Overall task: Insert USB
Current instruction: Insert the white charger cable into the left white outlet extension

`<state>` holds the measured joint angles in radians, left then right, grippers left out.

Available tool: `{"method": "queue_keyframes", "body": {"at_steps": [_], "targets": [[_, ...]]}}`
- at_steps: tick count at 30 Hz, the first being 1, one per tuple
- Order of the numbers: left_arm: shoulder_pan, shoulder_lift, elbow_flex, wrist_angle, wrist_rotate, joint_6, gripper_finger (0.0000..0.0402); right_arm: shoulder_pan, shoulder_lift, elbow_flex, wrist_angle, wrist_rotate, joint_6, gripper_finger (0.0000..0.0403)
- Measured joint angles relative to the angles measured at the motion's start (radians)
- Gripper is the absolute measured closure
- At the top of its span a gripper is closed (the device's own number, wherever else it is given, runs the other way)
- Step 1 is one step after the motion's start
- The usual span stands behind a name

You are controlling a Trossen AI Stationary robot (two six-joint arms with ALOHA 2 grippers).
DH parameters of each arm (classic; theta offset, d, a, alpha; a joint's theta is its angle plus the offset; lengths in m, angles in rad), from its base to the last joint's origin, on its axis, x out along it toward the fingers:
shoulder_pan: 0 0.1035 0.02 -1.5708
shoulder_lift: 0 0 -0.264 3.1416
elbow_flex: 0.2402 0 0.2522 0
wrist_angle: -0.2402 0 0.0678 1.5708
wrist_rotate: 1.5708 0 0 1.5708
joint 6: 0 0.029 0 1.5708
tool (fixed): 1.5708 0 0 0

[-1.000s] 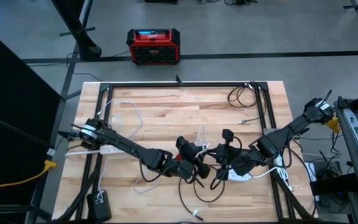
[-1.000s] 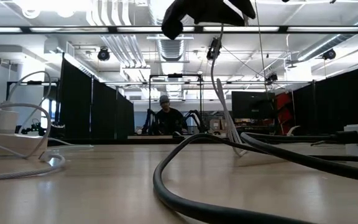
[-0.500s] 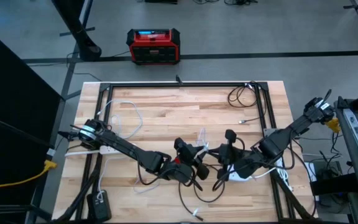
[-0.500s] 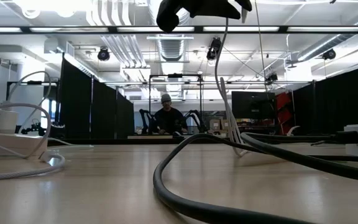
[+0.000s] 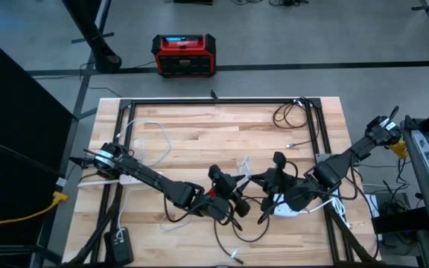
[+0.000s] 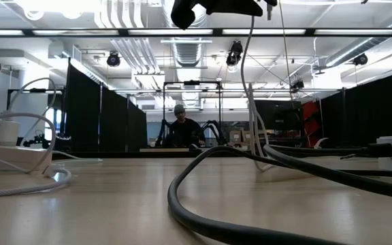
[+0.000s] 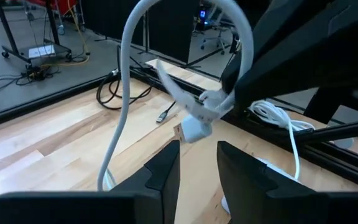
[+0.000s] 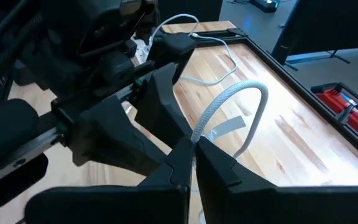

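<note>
From above, the left hand (image 5: 233, 195) and right hand (image 5: 272, 195) met over the near middle of the pale wooden table (image 5: 199, 126), a little farther apart than a second before. At table height, the white braided USB cable (image 6: 253, 102) hung higher and straighter. The left wrist view showed its fingers (image 7: 166, 171) parted, widening, the cable's white USB plug (image 7: 194, 129) just beyond, ungripped. The right wrist view showed fingers (image 8: 182, 165) clamped on the cable. The handover looked unfinished; insertion remained.
</note>
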<state>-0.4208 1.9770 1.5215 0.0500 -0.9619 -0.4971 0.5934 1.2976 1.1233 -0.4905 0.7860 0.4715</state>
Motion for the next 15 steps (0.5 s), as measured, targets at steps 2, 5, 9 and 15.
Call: {"method": "queue_keyframes", "body": {"at_steps": [2,5,9,15], "targets": [[-0.003,0.000,0.000,0.017,0.005,0.027,0.0287,0.000,0.007,0.000,0.002,0.001,0.000,0.0403],[-0.003,0.000,0.000,0.020,0.011,0.035,0.0263,0.000,0.023,0.000,0.001,0.000,0.000,0.0403],[-0.004,0.000,0.000,0.019,0.009,0.036,0.0234,0.000,0.029,0.001,0.002,0.000,0.000,0.0403],[0.000,0.000,0.000,0.019,-0.025,0.044,0.0211,0.000,0.031,0.001,0.003,0.000,0.000,0.0403]]}}
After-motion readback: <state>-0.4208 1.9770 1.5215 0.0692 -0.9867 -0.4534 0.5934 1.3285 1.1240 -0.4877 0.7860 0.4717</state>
